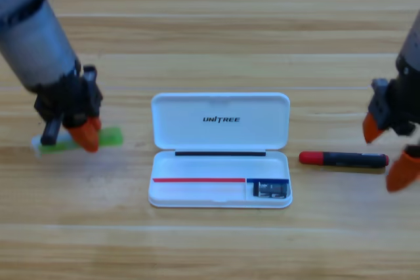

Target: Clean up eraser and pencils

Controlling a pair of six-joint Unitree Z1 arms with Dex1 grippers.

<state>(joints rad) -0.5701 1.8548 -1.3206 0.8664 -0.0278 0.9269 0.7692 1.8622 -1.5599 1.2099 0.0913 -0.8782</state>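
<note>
Our left gripper [84, 134] at 9 o'clock sits on the green pencil [108, 138], grip unclear, so it might skid. The right gripper [387, 155], jaws apart, could nudge the red-ended pencil [343, 159] at 3. Eraser [270, 190] is already in the case [220, 162].

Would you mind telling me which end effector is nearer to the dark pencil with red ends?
Right. The right end effector sits just past the right end of the dark pencil, jaws spread. The left end effector is across the white case, down at the green pencil.
</note>
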